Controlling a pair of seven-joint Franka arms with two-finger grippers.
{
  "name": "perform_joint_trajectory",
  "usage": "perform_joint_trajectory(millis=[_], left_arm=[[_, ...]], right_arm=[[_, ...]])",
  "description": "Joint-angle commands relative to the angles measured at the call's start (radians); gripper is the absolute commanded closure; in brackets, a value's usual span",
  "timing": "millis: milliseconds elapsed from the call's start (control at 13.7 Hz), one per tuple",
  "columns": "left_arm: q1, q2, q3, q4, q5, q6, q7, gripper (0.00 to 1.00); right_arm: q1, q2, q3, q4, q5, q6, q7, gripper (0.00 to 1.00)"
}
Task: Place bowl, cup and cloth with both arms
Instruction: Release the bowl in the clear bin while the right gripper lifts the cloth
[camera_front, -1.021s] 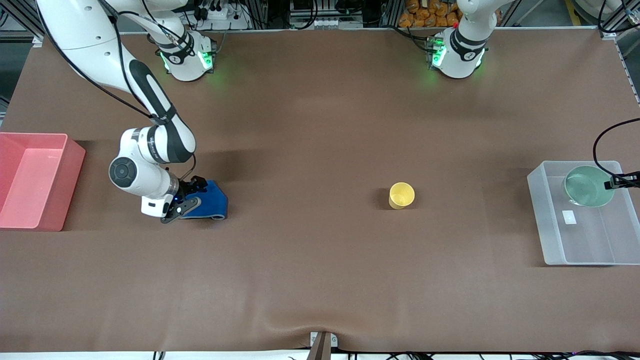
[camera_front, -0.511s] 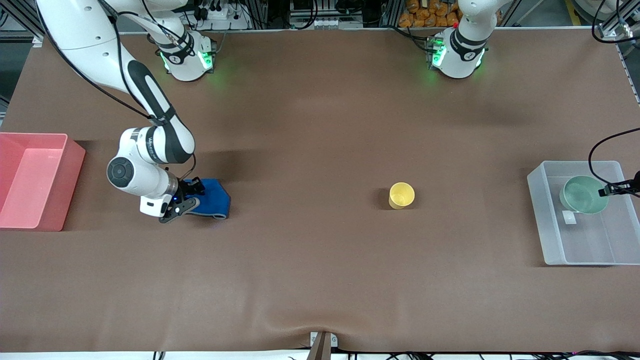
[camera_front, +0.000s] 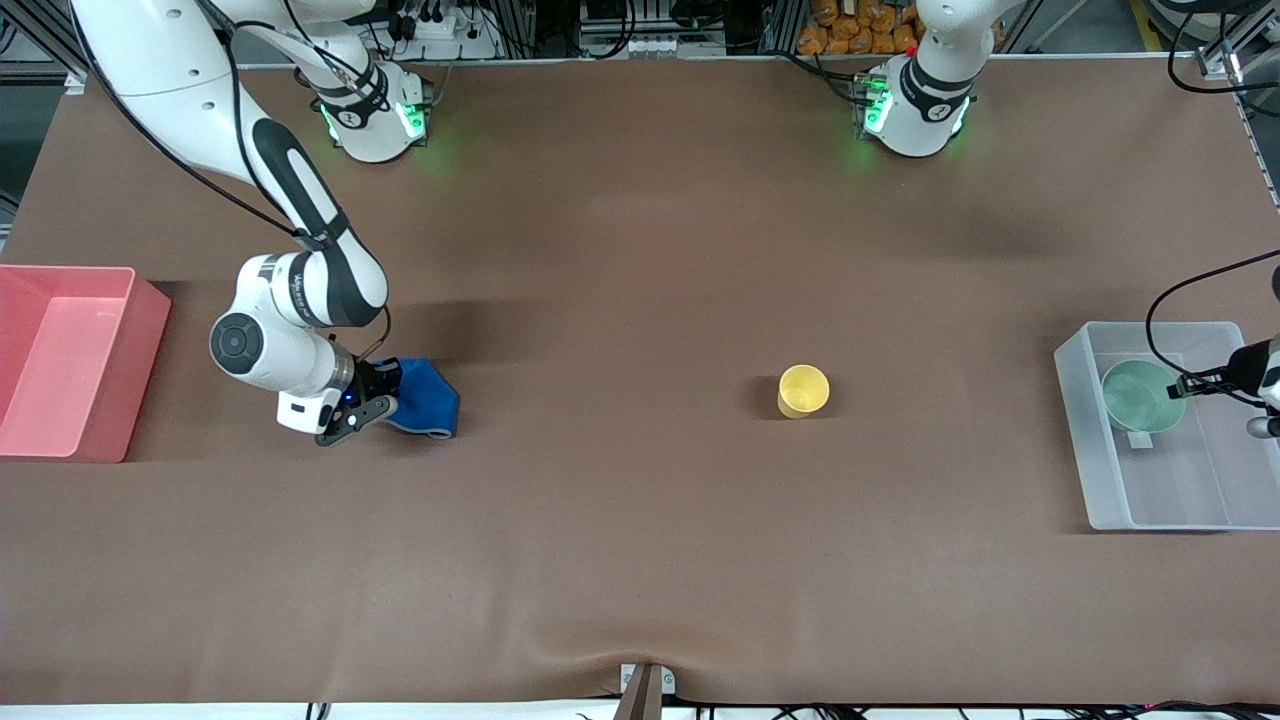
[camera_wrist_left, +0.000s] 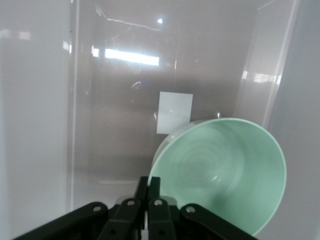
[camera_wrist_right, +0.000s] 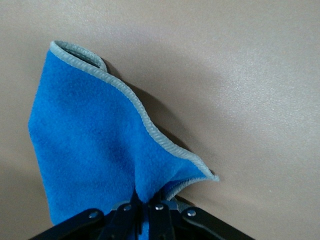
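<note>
Your right tool (camera_front: 372, 398) is pinching only the blue cloth's (camera_front: 425, 398) edge, your left tool (camera_wrist_left: 148, 189) is clamping the mint bowl's (camera_wrist_left: 225, 172) rim over the clear bin (camera_front: 1170, 510); either is risking slipping free.

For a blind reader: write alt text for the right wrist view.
The right gripper, shut, pinches one edge of the bright blue cloth, which bunches toward the fingers. The cloth's grey stitched edge curls up over the brown table cover.
</note>
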Motion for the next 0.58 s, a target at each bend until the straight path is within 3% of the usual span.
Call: perform_joint_trajectory(millis=[0,146,219,292,511], left_arm=[[0.009,-0.006,-0.010,-0.040,-0.019,0.045,0.008,1.00],[0.007,0.000,-0.010,-0.041,-0.012,0.045,0.016,1.00],[-0.002,0.002,-0.010,-0.034,-0.007,0.045,0.042,0.63],[-0.007,0.002,-0.011,-0.030,-0.002,0.045,0.063,0.02],[-0.008,-0.027,-0.011,0.019,0.007,0.025,0.076,0.00]], right_arm=[[-0.006,-0.073,0.007,-0.010,0.024,-0.060,-0.006,1.00],[-0.005,-0.098,0.005,0.019,0.024,-0.117,-0.006,1.00],[-0.007,-0.110,0.003,0.047,0.024,-0.156,-0.006,1.00],[-0.007,-0.118,0.002,0.076,0.024,-0.202,-0.006,1.00],[-0.010,-0.118,-0.003,0.206,0.022,-0.363,-0.007,1.00]])
